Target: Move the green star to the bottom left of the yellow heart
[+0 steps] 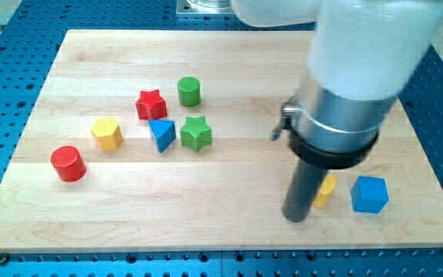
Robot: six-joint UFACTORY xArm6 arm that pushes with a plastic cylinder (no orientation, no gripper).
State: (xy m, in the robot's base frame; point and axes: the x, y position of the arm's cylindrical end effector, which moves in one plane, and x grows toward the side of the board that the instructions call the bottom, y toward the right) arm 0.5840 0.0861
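Yellow block (327, 190) mostly hidden behind rod, shape unclear, just left of blue cube (369, 194). Upper arm blurred, cut off by top edge. Surface (229, 231) top edge partly covered by arm near view's top.

Red star (151, 104), green cylinder (189, 91), blue cube (369, 194).

My arm (360, 46) is entering from the view's top right, its pale, blurred housing filling that corner. Below it, a metallic collar (337, 108) is sitting above a black ring, with a small bracket projecting toward the view's left. My straight dark rod (304, 188) is hanging near-vertical beneath that ring. My tip (295, 218) is resting at board level in the view's lower right area.
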